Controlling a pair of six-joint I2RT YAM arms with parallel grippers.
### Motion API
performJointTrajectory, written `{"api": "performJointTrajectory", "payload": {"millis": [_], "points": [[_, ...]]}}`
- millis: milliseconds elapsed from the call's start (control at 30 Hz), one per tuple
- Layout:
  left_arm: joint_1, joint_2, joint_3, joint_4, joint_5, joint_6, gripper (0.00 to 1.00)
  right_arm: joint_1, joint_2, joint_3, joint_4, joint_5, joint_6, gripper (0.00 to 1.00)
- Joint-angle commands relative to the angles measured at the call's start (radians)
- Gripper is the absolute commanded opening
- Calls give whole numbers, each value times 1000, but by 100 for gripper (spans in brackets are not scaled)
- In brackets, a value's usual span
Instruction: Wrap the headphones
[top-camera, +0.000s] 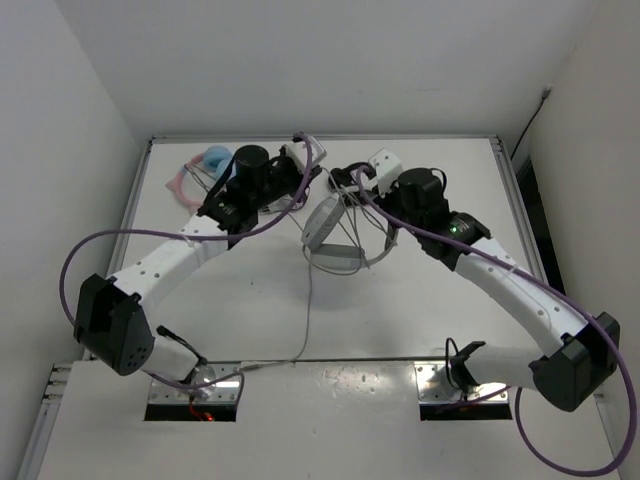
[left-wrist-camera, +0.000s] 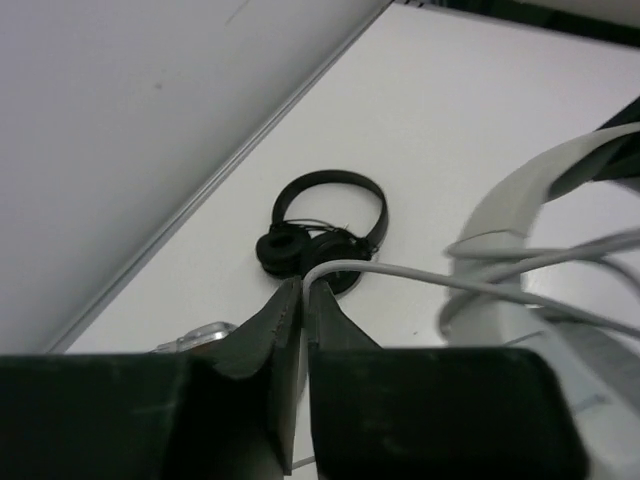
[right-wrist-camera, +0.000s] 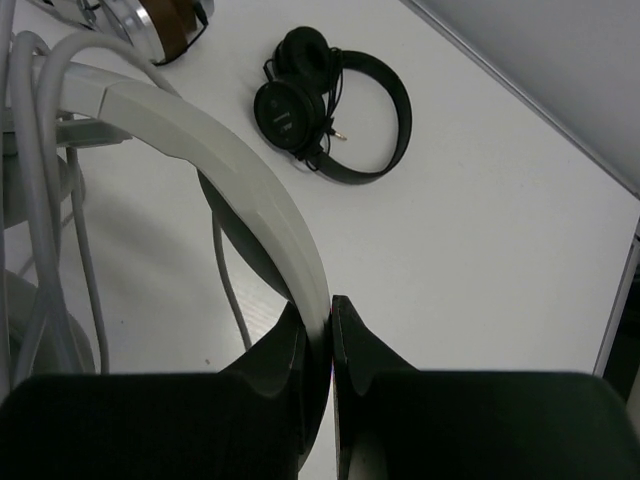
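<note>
The white headphones (top-camera: 327, 222) are held up over the middle of the table between both arms. My right gripper (right-wrist-camera: 322, 312) is shut on their wide white headband (right-wrist-camera: 215, 150); it also shows in the top view (top-camera: 360, 190). My left gripper (left-wrist-camera: 305, 288) is shut on the thin grey cable (left-wrist-camera: 420, 276), which runs right to several loops around the headband (left-wrist-camera: 530, 190). In the top view the left gripper (top-camera: 312, 180) is just left of the headphones. A loose length of cable (top-camera: 307, 320) trails to the table's near edge.
A small black pair of headphones (right-wrist-camera: 330, 100) lies on the table beyond both grippers, also in the left wrist view (left-wrist-camera: 325, 225). A brown-and-silver pair (right-wrist-camera: 165, 15) lies beside it. A pink and blue item (top-camera: 200, 170) sits at the back left. Walls close the table's back and sides.
</note>
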Motion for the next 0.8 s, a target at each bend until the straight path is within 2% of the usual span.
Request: {"api": "performJointTrajectory", "payload": {"millis": [0,100,200,300,400,500,533,600,633,667,767], "points": [[79,30,7,123,-60,-75,14,-11,-39,44,-72,-66,30,0],[122,62,7,114,3,-109,30,-46,-49,44,-98,-56,41,0],[133,73,-7,99,3,-109,49,-97,-59,53,-139,-85,79,0],[153,82,-7,37,5,-100,52,-147,-59,76,-184,-157,117,0],[178,61,-27,13,43,-100,54,-169,-59,98,-194,-166,140,0],[211,10,-99,-15,193,-112,54,-209,-59,109,-194,-157,182,0],[225,-36,-146,-38,295,-82,54,-224,-50,127,-205,-157,192,0],[225,-88,-194,-154,385,-19,54,-279,-26,168,-217,-148,229,0],[225,-114,-235,-205,452,66,54,-296,-16,184,-228,-148,238,0],[225,-167,-255,-310,477,110,54,-321,-4,211,-228,-148,257,0],[225,-264,-326,-475,523,282,54,-351,5,245,-228,-99,310,0]]}}
